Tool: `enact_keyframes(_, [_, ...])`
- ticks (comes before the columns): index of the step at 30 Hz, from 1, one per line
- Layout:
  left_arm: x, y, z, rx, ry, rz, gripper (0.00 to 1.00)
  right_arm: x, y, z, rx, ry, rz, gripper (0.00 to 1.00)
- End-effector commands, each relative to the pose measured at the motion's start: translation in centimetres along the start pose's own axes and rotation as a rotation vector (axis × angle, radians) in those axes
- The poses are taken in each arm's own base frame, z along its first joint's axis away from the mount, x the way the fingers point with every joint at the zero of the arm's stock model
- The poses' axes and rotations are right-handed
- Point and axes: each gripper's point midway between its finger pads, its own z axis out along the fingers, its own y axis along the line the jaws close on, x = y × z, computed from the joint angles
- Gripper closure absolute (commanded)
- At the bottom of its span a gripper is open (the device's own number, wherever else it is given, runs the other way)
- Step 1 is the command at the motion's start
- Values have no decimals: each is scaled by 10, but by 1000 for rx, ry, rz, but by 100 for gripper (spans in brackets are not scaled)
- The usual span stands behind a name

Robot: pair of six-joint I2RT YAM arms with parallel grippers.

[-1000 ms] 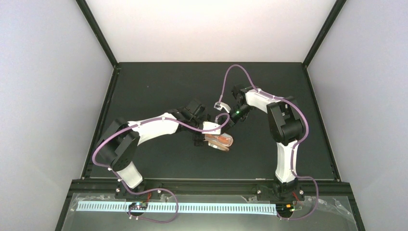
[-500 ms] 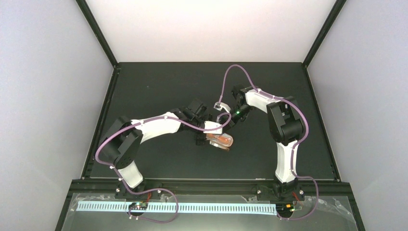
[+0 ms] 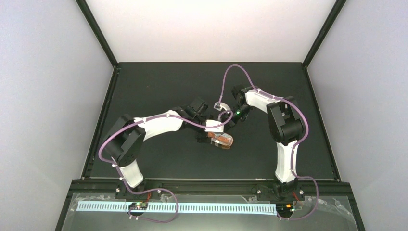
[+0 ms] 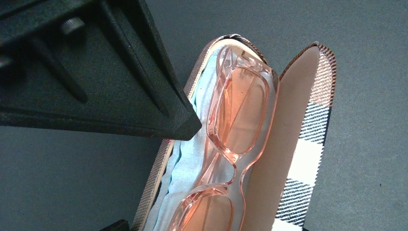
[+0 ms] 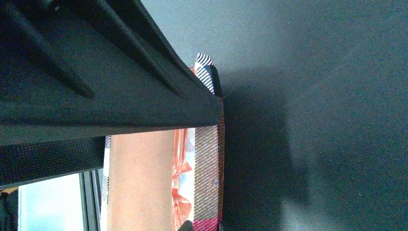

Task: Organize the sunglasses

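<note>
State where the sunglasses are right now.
In the left wrist view, the sunglasses lie inside the open striped case, on the light-blue cloth. From above, that case sits near the middle of the table.

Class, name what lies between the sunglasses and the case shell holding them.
A light-blue cloth, between sunglasses and case shell, in the left wrist view.

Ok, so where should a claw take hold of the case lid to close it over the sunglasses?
Probably grip the case lid at the middle of its free long edge, coming from the side away from the sunglasses. The lid leans open beside them, and that striped edge is bare and farthest from the hinge.
</note>
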Motion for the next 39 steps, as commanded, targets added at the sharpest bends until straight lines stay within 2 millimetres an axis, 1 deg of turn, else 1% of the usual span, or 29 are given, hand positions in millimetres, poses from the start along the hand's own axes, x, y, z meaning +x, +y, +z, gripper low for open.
enact_keyframes(1, [-16,24,4,-65,-51,12,19,-2,30,5,-112,-5,14,88])
enact_keyframes(6, [-13,23,5,-67,-50,11,23,-5,28,4,-106,-9,22,87])
enact_keyframes(14, [-12,24,5,-73,-46,13,25,-9,26,-1,-104,-23,40,83])
enact_keyframes(19, [-9,23,5,-73,-42,12,26,-14,22,-11,-94,-47,55,81])
enact_keyframes(24, [-7,20,6,-64,-41,15,26,-18,22,-20,-85,-65,52,78])
enact_keyframes(26, [-7,19,6,-60,-44,18,27,-17,23,-20,-88,-62,48,76])
enact_keyframes(29, [-8,16,7,-44,-49,19,27,-13,23,-19,-98,-52,53,69])
enact_keyframes(33, [-6,13,8,-37,-51,14,29,-13,21,-19,-123,-67,93,60])
enact_keyframes(39, [-2,10,11,-27,-48,4,33,-15,21,-18,-168,-83,137,55])
